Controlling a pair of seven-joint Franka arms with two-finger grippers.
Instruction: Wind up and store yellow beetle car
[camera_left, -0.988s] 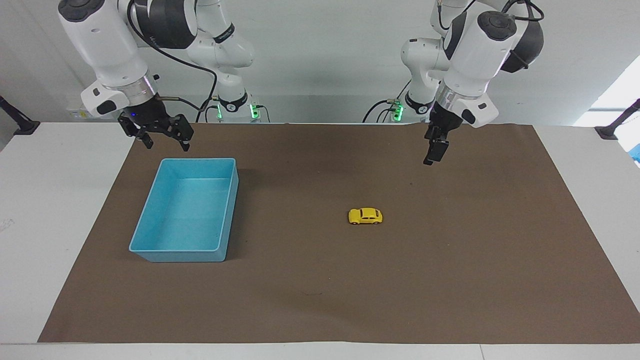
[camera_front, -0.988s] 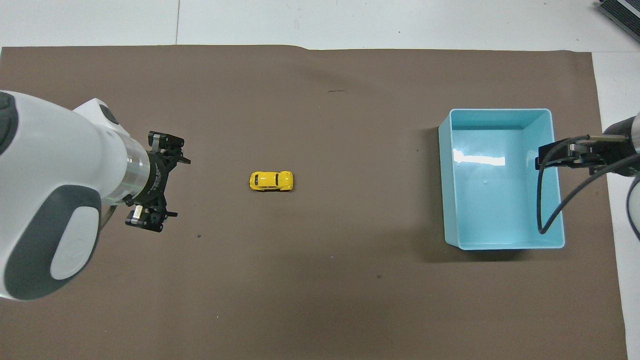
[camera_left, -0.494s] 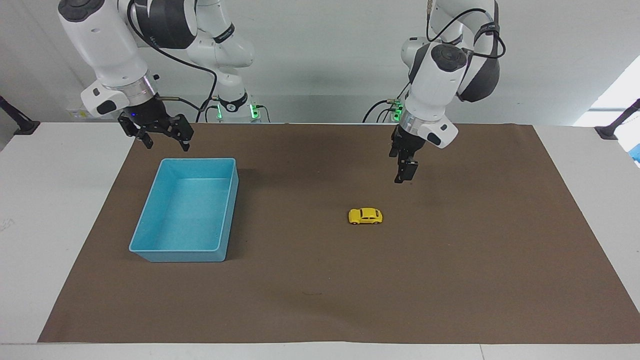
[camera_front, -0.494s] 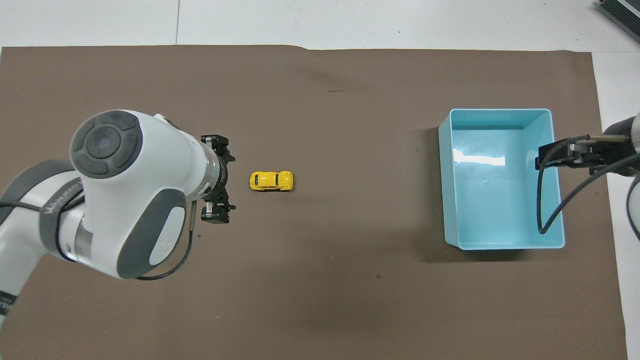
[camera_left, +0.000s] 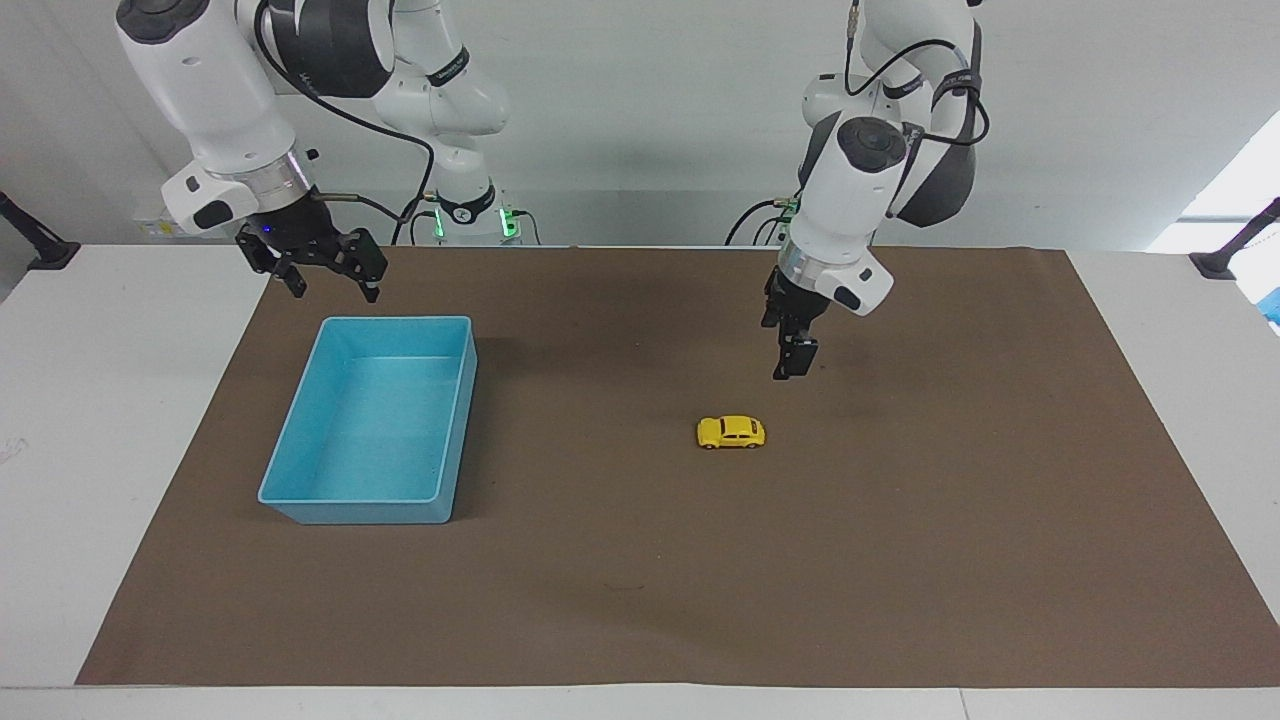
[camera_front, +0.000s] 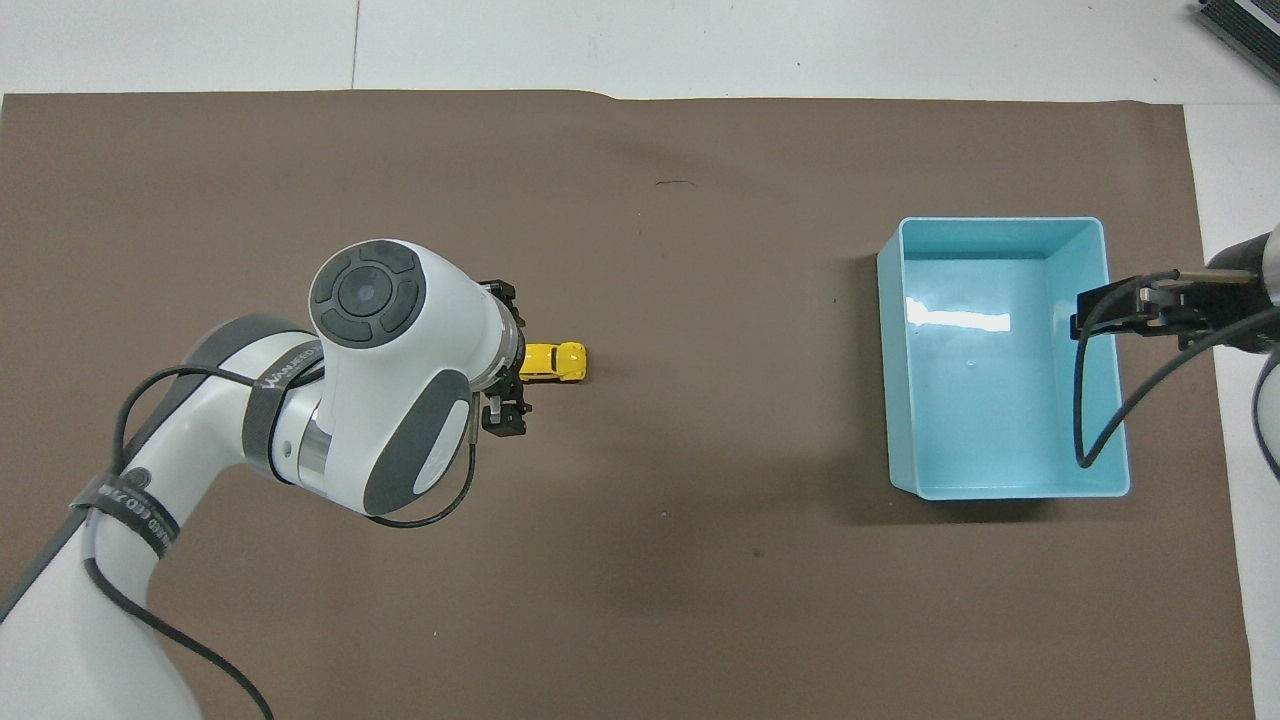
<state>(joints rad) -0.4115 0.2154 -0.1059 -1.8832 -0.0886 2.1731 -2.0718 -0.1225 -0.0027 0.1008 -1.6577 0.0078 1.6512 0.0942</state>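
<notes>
Hanging, left gripper (camera_left: 789, 368): raised over the brown mat (camera_left: 640, 600), above the spot just beside the yellow beetle car (camera_left: 731, 432), toward the robots and the left arm's end; no contact with the car.
Left fingers: pointing down, seen edge-on in the facing view; in the overhead view two black finger assemblies (camera_front: 503, 418) stand apart on either side of the wrist, so spread, nothing between them.
Overhead overlap: left arm's wrist housing covers one end of the car (camera_front: 554, 362); only the rest of the yellow body showing.
Yellow beetle car: on its wheels on the mat, near the table's middle, long axis running along the table's length, well apart from the bin.
Right gripper (camera_left: 330, 279): held in the air over the mat edge at the robot-side rim of the light blue bin (camera_left: 290, 430); fingers splayed wide, holding nothing; arm waiting.
Light blue bin: rectangular, open-topped, standing on the mat toward the right arm's end; only its bare floor showing inside.
Brown mat: covering most of the white table (camera_left: 90, 400).
</notes>
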